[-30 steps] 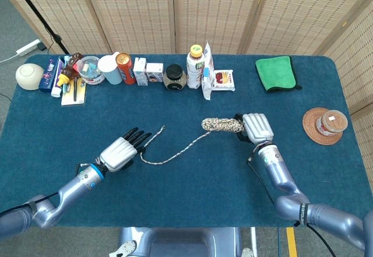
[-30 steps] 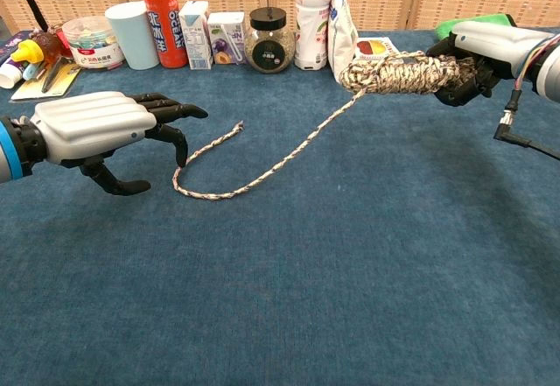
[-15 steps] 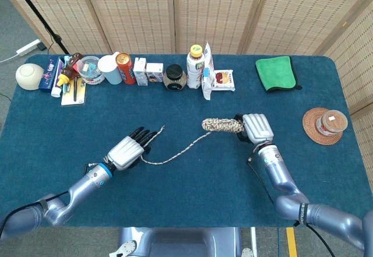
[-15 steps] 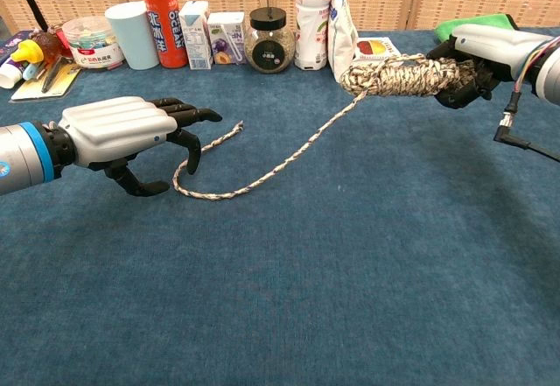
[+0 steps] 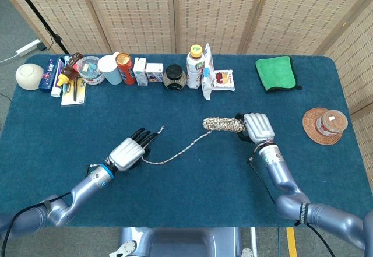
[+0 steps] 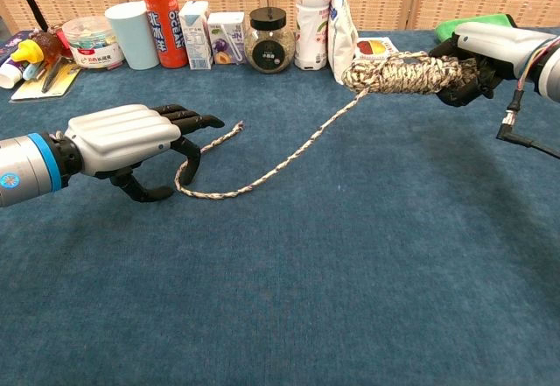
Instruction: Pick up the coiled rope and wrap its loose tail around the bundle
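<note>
Left hand (image 6: 131,136) right beside the loose tail (image 6: 262,174), fingers spread and holding nothing.
Right hand (image 5: 256,127) gripping the coiled rope (image 5: 222,125) up off the tabletop (image 5: 192,181); tail trailing long and slanted down toward the left fingers (image 6: 197,122), far from the right.

Each arm was a smooth silver-grey tube with a blue ring at the left wrist only, ending in a left hand (image 6: 131,136) and right hand (image 5: 257,127) with ribbed silver backs and black fingers, a thin black cable trailing from the right wrist.
</note>
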{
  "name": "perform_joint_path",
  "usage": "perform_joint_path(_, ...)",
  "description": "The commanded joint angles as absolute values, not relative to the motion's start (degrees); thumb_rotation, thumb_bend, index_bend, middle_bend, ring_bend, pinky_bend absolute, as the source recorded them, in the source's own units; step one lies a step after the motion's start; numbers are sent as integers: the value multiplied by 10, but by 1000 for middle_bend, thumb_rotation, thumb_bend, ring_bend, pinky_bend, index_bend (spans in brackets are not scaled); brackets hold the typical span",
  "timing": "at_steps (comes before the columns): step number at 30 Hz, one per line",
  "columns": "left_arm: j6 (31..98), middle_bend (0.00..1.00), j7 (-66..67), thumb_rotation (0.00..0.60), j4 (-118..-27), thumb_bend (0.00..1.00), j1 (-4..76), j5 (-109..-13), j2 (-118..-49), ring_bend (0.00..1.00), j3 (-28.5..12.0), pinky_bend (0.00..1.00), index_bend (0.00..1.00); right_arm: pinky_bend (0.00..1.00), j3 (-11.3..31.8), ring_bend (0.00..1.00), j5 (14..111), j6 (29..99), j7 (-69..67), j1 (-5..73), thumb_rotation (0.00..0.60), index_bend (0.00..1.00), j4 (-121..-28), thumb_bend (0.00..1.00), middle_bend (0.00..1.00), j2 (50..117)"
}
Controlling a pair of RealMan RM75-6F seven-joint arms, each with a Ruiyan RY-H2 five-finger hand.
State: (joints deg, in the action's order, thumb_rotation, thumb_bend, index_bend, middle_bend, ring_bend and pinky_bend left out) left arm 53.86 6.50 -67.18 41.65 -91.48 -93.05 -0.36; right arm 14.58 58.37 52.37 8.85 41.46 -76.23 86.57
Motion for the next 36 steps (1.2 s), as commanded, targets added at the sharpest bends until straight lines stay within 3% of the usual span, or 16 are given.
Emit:
perform_joint_path(1, 541, 0, 63, 600, -668, 361, 417, -914, -934, 0, -3, 0, 497, 695, 146, 470, 584, 523, 88, 414, 600, 610, -762, 693, 598, 865)
perform_joint_path(21, 549, 0, 64, 600, -668, 435, 417, -901, -940, 0, 0, 0, 612, 694, 144, 470, 590, 520, 73, 410, 600, 610, -753, 694, 598, 864)
perform_joint_path(36, 637, 0, 25, 600, -799, 440, 410, -937, -837, 0, -17, 0, 649, 694, 139, 470, 591, 517, 81, 411, 600, 611, -748, 694, 598, 869)
